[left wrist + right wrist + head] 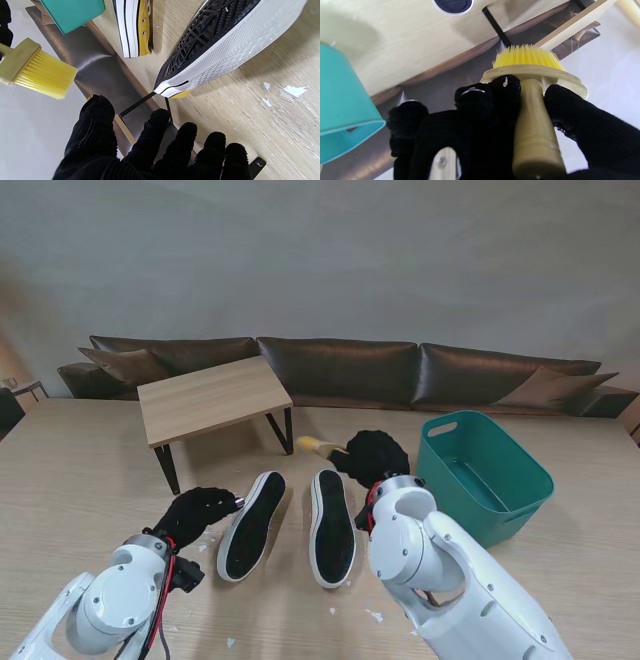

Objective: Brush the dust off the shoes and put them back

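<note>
- Our right hand (pixel 372 452) is clamped around the brush (pixel 532 82), bristles raised off the shoes.
- Our left hand (pixel 195 513), fingers spread and empty, hovers just beside the left shoe (pixel 252 524).
- Both shoes lie soles-up on the tabletop (pixel 90 470), exposing tread for brushing; the right shoe (pixel 332 526) lies alongside.

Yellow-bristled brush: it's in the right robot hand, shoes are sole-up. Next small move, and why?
Probably carry the yellow-bristled wooden brush to the green basket and let go of it there. The right robot hand grips it beyond the right shoe's far end, bristles off the sole, while the left robot hand sits open beside the left shoe.
</note>
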### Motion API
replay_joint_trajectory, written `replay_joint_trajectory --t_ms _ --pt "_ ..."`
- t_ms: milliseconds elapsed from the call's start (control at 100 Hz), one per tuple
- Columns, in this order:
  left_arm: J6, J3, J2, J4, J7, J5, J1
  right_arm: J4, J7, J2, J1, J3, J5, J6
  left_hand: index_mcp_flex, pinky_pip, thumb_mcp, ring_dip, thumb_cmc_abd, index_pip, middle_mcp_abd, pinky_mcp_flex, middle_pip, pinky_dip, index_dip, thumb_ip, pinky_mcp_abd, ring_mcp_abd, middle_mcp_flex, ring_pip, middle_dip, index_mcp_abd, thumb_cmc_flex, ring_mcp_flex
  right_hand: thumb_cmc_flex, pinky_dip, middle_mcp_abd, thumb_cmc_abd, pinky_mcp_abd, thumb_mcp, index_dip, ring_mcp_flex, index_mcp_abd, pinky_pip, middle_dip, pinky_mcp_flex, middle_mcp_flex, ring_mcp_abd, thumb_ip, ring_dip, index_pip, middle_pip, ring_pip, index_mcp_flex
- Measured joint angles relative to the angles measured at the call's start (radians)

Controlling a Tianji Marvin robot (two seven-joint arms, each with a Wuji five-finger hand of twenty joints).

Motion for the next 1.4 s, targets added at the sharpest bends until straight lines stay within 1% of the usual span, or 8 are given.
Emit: replay_joint_trajectory --t_ms 290,420,530,780,970,1140,1240,1400 --pt "0.008 0.007 0.0 0.007 -0.005 -0.003 -0.01 0.073 0.098 0.039 0.062 0.081 -0.076 -0.104 0.0 0.0 0.0 0.0 0.0 0.0 0.0 0.0 0.0 0.0 0.0 0.0 0.0 0.0 0.0 0.0 0.0 0.0 0.0 0.0 0.0 0.0 0.0 0.0 0.0 0.0 0.0 0.0 0.0 0.0 0.0 0.0 0.0 0.0 0.0 0.0 0.0 0.0 0.0 0.0" --pt "0.011 0.009 0.0 0.009 -0.006 -0.005 -0.014 0.098 0.117 0.051 0.074 0.129 -0.093 -0.166 0.0 0.0 0.0 0.0 0.0 0.0 0.0 0.0 0.0 0.0 0.0 0.0 0.0 0.0 0.0 0.0 0.0 0.0 0.0 0.0 0.0 0.0 0.0 0.0 0.0 0.0 0.0 0.0 0.0 0.0 0.0 0.0 0.0 0.0 0.0 0.0 0.0 0.0 0.0 0.0" --pt "0.012 0.01 0.0 0.01 -0.006 -0.006 -0.015 0.113 0.142 0.06 0.078 0.177 -0.131 -0.219 0.0 0.0 0.0 0.0 0.0 0.0 0.0 0.0 0.0 0.0 0.0 0.0 0.0 0.0 0.0 0.0 0.0 0.0 0.0 0.0 0.0 0.0 0.0 0.0 0.0 0.0 0.0 0.0 0.0 0.0 0.0 0.0 0.0 0.0 0.0 0.0 0.0 0.0 0.0 0.0" --pt "0.021 0.017 0.001 0.018 -0.011 -0.011 -0.027 0.135 0.189 0.084 0.072 0.283 -0.16 -0.335 0.0 0.0 0.0 0.0 0.0 0.0 0.0 0.0 0.0 0.0 0.0 0.0 0.0 0.0 0.0 0.0 0.0 0.0 0.0 0.0 0.0 0.0 0.0 0.0 0.0 0.0 0.0 0.0 0.0 0.0 0.0 0.001 0.0 0.0 0.0 0.0 0.0 0.0 0.0 0.0" --pt "0.022 0.019 0.001 0.021 -0.016 -0.014 -0.031 0.168 0.209 0.1 0.054 0.35 -0.191 -0.462 0.0 0.0 0.0 0.0 0.0 0.0 0.0 0.0 0.0 0.0 0.0 0.0 0.0 0.0 0.0 0.0 0.0 0.0 0.0 0.0 0.0 0.0 0.0 0.0 0.0 0.0 0.0 0.0 0.0 0.0 0.0 0.001 0.0 0.0 0.0 0.0 0.0 -0.001 -0.001 0.0" --pt "0.022 0.019 0.001 0.021 -0.013 -0.015 -0.03 0.193 0.22 0.11 0.035 0.396 -0.205 -0.496 0.0 0.0 0.0 0.0 0.0 0.0 0.0 0.0 0.0 0.0 0.0 0.0 0.0 0.0 0.0 0.0 0.0 0.0 0.0 0.0 0.0 0.0 0.0 0.0 0.0 0.0 0.0 0.0 0.0 0.0 0.0 0.001 0.0 0.0 0.0 0.0 0.0 -0.001 -0.001 0.0" --pt "0.024 0.019 0.001 0.021 -0.014 -0.016 -0.031 0.205 0.236 0.118 0.026 0.419 -0.245 -0.533 0.0 0.0 0.0 0.0 0.0 0.0 0.0 0.0 0.0 0.0 0.0 0.0 0.0 0.0 0.0 0.0 0.0 0.0 0.0 0.0 0.0 0.0 0.0 0.0 0.0 0.0 0.0 0.0 0.0 0.0 0.0 0.001 0.0 0.0 0.0 0.0 0.0 -0.002 -0.002 0.0" --pt "0.025 0.02 0.001 0.023 -0.014 -0.018 -0.032 0.224 0.246 0.125 0.022 0.446 -0.252 -0.541 0.0 0.0 0.0 0.0 0.0 0.0 0.0 0.0 0.0 0.0 0.0 0.0 0.0 0.0 0.0 0.0 0.0 0.0 0.0 0.0 0.0 0.0 0.0 0.0 0.0 0.0 0.0 0.0 -0.001 0.0 0.0 0.001 0.0 0.0 0.0 0.0 0.0 -0.003 -0.003 0.0"
